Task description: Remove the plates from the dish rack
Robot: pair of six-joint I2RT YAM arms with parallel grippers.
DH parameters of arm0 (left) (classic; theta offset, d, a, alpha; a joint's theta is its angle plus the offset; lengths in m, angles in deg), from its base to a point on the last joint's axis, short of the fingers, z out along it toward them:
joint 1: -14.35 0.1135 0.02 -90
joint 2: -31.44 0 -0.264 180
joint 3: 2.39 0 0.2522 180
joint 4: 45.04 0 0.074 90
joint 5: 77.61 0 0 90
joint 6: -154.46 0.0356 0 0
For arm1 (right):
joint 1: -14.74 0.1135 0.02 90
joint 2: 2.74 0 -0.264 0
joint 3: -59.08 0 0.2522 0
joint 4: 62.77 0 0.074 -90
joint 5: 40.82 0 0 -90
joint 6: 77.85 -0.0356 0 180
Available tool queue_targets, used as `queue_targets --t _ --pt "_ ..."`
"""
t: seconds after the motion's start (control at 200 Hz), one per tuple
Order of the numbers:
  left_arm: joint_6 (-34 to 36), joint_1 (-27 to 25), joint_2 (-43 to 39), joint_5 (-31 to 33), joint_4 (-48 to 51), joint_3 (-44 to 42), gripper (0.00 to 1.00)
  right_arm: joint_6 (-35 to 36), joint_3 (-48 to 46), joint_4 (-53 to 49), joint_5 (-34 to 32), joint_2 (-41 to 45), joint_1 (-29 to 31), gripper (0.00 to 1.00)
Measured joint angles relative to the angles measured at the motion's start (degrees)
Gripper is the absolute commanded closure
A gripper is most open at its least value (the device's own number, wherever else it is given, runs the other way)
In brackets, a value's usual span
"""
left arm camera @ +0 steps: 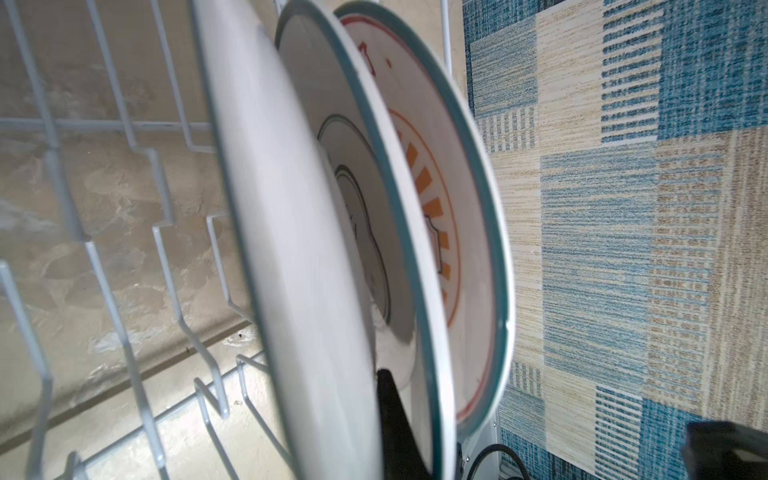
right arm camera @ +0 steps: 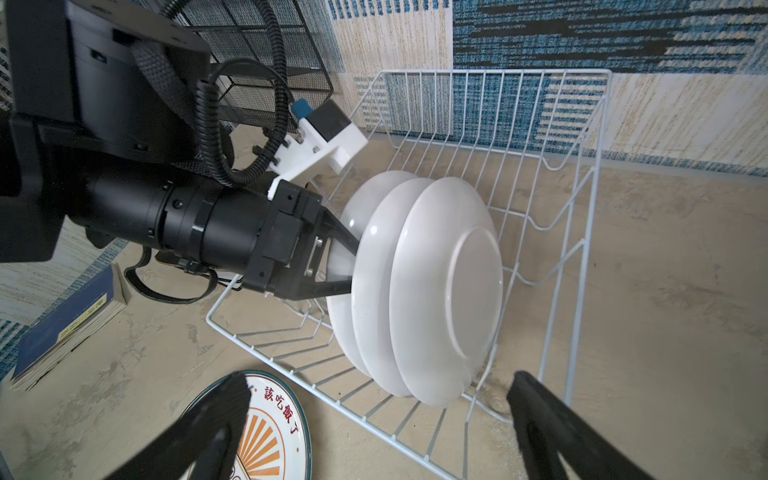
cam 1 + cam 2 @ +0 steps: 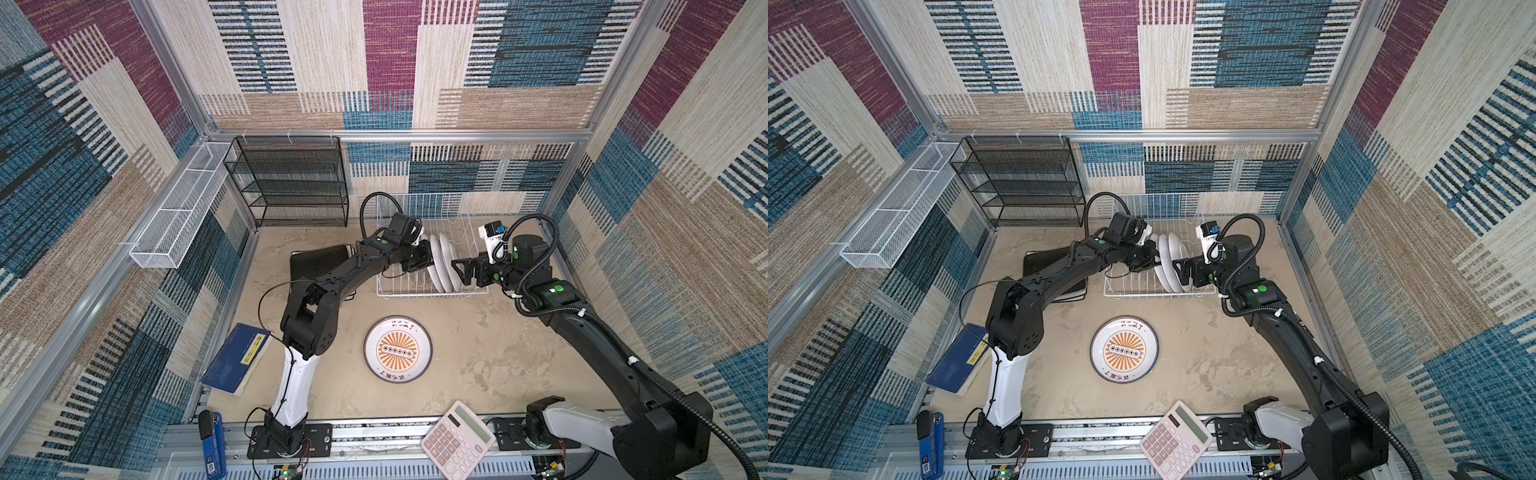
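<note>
Gripping: left gripper (image 2: 351, 266) has its jaws together on the rim of the near plate (image 1: 291, 249). One finger (image 1: 392, 419) sits in the gap between that plate and the mid plate (image 1: 328, 91); the other is hidden by the near plate.
right gripper (image 3: 457, 272): jaws wide apart, nothing between them. It is level with the plates and faces the left gripper across them.
rack (image 2: 503, 72): white wire, on the table. The left gripper reaches in over bare prongs; the right gripper stands at the opposite end.
plates in rack: three round ones on edge, close together, all between the two grippers. Printed sides face the left gripper, plain white backs face the right gripper.
far plate (image 2: 449, 286): nearest the right gripper, just beside its fingertips; contact cannot be told. Orange rays show on its face in the left wrist view.
table plate (image 3: 398, 348): flat, face up, orange rays. It lies toward the arm bases from both grippers, well apart from the rack.
black plate (image 3: 318, 259): flat on the table behind the left gripper, under that forearm; pale edges show beneath it.
calculator (image 3: 457, 440), book (image 3: 237, 361): near the arm bases, well apart from both grippers.
</note>
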Motion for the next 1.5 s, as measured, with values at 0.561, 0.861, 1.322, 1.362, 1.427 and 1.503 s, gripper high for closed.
queue_targets --t 0.561,0.861,1.322,1.362,1.427,1.503 --pt "2.14 0.11 -5.88 1.36 7.17 3.76 1.00 -0.46 0.68 0.48 -0.48 0.31 -0.04 0.01" --pt "5.66 0.68 -10.97 4.44 10.34 2.91 1.00 -0.85 1.29 1.29 -0.37 0.15 -0.04 0.01" --pt "9.60 1.51 -17.44 8.41 13.79 2.08 1.00 -2.86 3.78 2.34 2.23 -1.16 -0.04 0.01" --pt "9.92 1.62 -18.21 9.01 14.01 1.73 1.00 -3.30 4.11 2.45 2.51 -1.42 -0.04 0.01" --pt "11.06 1.75 -19.61 10.08 14.49 0.87 1.00 -4.31 4.59 2.69 3.26 -1.90 -0.04 0.01" --pt "13.09 1.75 -21.38 11.91 15.06 -0.20 1.00 -5.95 5.38 2.75 4.22 -2.54 -0.04 0.01"
